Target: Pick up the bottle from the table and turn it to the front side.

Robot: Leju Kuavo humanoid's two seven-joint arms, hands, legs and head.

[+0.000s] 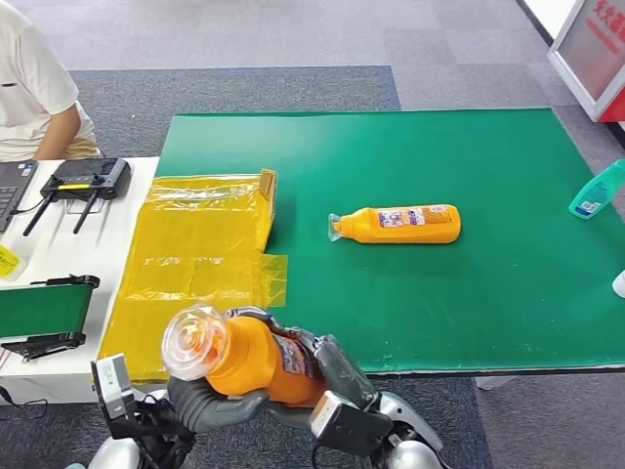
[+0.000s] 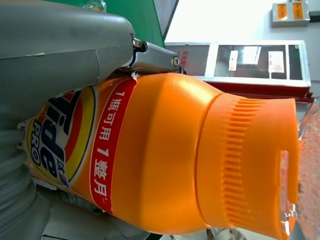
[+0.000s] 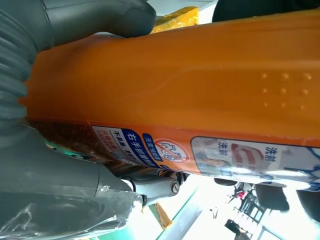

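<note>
holding an orange bottle in both robot hands, lower left of the head view

the held bottle (image 1: pixel 254 360) overlaps the near edge of the surface (image 1: pixel 516 293), lying roughly level with its clear cap (image 1: pixel 193 341) toward the camera and to the left. the left robot hand (image 1: pixel 214 403) wraps under it from below, fingers curled along the underside near the cap end. the right robot hand (image 1: pixel 341 376) is clamped on the other end, at the lower middle of the frame. in the left wrist view the bottle (image 2: pixel 162 155) shows its front label with a red band of chinese characters, and the grey thumb (image 2: pixel 75 45) presses on its side. in the right wrist view the bottle (image 3: pixel 181 90) shows a back label strip with small print, the grey thumb (image 3: pixel 98 17) lying across it.

a second orange bottle (image 1: pixel 397 225) lies on its side at the centre of the green surface, cap pointing left, well apart from both robot hands. a teal bottle (image 1: pixel 596 191) lies at the right edge. a flat cardboard piece covered in yellow tape covers the left part of the surface, overlapping a white side table (image 1: pixel 110 244). on that table, upper left, stands a black device with antennas (image 1: pixel 85 181). a person in a white shirt (image 1: pixel 33 83) sits at the top left corner.
</note>
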